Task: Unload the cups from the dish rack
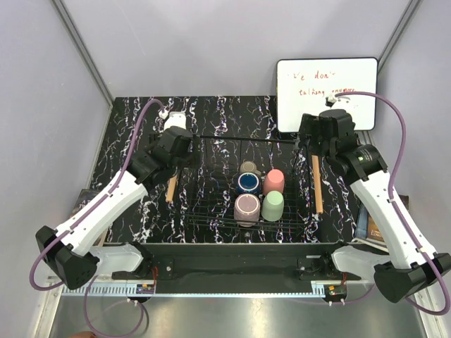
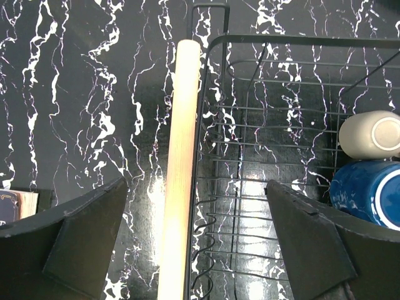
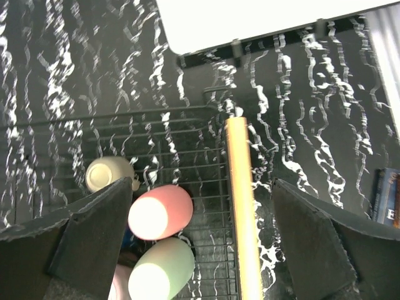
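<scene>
**Five cups in the rack, both claws wide and empty**

Dish rack [image 1: 211, 211] flat on the black marbled bench [image 1: 127, 134], between the two arms, a light wooden bar along each side: left bar [image 1: 172, 189], right bar [image 1: 317, 186].

All five cups inside the rack, bunched in its right half in two short rows. In the left row, from far to near: beige cup [image 1: 248, 167], dark blue cup [image 1: 248, 183], mauve cup [image 1: 246, 208]. In the right row: pink cup [image 1: 274, 180] behind, mint green cup [image 1: 273, 205] in front. Close-packed, neighbours touching or nearly so; exact contact hard to tell.

Left claw [image 1: 184, 156] parted wide, nothing between the fingers, poised over the rack's left edge; in the left wrist view, the left bar straight below the gap, beige and dark blue cups off to the right.

Right claw [image 1: 320, 135] likewise spread wide and holding nothing, above the far end of the right bar, just in front of a whiteboard [image 1: 324, 84] propped at the back right. Pink, mint green and beige cups to its left in the right wrist view, none touched.
</scene>
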Robot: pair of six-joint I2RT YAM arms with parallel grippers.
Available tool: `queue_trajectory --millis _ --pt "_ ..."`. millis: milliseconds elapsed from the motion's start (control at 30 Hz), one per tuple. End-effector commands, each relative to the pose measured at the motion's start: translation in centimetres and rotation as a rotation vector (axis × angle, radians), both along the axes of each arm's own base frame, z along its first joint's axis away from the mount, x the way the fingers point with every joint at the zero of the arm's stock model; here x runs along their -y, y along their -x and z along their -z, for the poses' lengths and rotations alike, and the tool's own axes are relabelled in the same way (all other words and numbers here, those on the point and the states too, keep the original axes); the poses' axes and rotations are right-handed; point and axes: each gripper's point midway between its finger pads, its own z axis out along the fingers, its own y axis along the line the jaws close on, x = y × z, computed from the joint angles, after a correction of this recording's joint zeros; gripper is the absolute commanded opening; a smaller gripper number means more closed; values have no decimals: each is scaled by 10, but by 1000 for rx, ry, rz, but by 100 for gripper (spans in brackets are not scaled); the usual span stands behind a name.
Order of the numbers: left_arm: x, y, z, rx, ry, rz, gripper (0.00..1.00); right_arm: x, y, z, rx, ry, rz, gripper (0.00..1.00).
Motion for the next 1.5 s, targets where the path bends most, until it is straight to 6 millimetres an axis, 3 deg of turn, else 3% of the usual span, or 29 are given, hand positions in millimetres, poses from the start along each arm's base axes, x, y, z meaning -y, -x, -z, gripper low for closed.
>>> queue_trajectory --millis 0,233,567,1100,1467 --pt "0 -5 -29 75 42 -22 99 -29 6 -8 0 -24 -159 100" --pt "3 -2 -34 84 88 -26 99 -64 20 30 -118 -67 -255 100" --pt "5 5 -28 71 131 -14 99 -77 34 101 -296 -85 -279 100" --pt "9 11 -20 45 150 9 99 -108 24 132 -364 -115 -345 100" --pt "11 11 -11 24 145 12 99 -102 13 166 -406 -43 -294 100"
